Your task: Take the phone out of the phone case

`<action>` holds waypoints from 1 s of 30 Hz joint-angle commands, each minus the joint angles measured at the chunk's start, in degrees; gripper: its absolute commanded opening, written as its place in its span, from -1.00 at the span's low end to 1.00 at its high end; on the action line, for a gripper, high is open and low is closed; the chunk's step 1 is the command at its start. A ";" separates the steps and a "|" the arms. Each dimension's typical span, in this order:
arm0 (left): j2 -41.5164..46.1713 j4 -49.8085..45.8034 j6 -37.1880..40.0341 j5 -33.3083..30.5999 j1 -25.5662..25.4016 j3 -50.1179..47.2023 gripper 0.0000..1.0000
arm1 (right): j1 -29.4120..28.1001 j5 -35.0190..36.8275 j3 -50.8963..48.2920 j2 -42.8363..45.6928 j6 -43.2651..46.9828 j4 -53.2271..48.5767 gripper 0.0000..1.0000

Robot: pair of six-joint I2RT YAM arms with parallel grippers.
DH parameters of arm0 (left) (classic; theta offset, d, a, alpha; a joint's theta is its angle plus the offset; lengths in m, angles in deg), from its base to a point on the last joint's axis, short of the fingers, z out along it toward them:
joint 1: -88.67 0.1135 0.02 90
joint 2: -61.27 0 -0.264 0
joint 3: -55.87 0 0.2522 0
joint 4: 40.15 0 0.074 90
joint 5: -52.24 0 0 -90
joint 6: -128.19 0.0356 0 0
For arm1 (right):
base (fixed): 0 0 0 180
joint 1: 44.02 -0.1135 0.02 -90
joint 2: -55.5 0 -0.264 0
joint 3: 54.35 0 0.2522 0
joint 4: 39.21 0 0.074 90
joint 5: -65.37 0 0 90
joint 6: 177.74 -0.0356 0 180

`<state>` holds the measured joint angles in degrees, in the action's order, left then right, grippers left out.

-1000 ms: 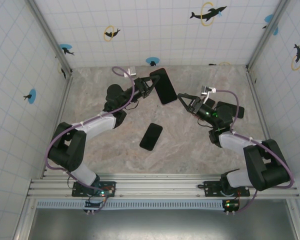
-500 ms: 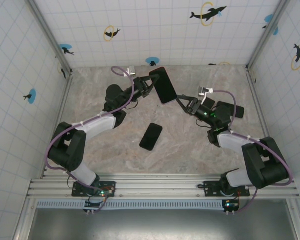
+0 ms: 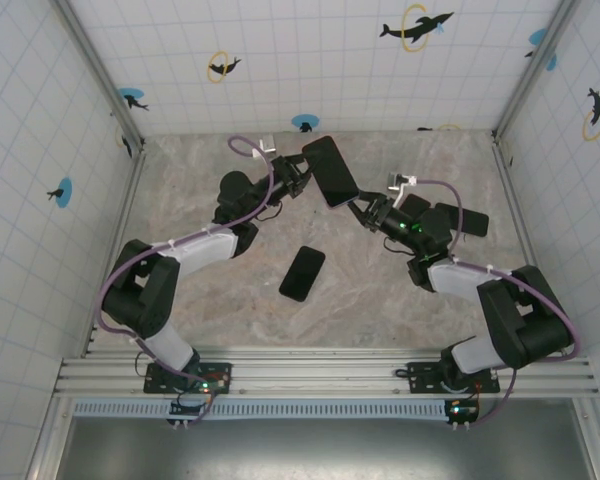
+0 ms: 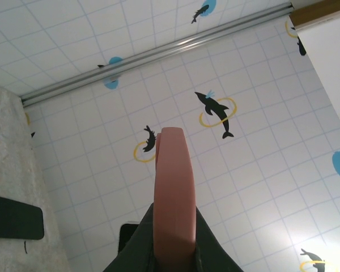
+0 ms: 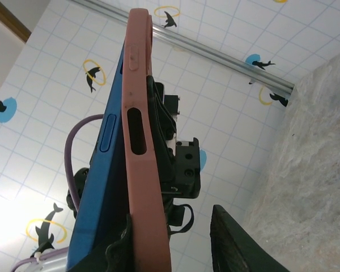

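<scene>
Top external view: your left fingers (image 3: 302,172) clamp the raised pink phone case (image 3: 330,171); your right fingers (image 3: 365,210) stand partly open, straddling its lower edge.

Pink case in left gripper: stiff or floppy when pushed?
Probably flexes: pink case looks like thin rubbery skin with cutouts. The phone, partly out, likely no longer keeps it stiff overall. Clamped at one end by left gripper, it may pivot.
</scene>
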<state>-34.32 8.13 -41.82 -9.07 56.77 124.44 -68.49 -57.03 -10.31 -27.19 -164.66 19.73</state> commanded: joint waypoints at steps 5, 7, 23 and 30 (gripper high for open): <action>-1.88 1.52 -0.36 -0.87 -0.71 0.73 -0.93 | -1.31 2.91 3.41 -0.27 -2.09 2.71 -0.55; -2.14 1.30 -0.37 -1.00 -0.78 0.65 -0.89 | -1.20 3.08 2.98 -0.23 -2.60 2.73 -0.72; -0.15 -15.31 5.50 -3.61 -0.57 2.36 0.17 | -0.67 7.04 -0.88 0.34 -6.50 3.86 -0.83; 3.37 -23.74 8.34 -5.28 -0.58 2.60 0.31 | 0.21 8.78 -0.45 -1.16 -5.70 5.48 -0.84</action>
<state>-34.45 -10.71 -36.53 -13.05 56.47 125.18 -68.76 -50.21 -11.29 -27.59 -171.02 19.25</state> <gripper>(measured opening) 0.651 0.123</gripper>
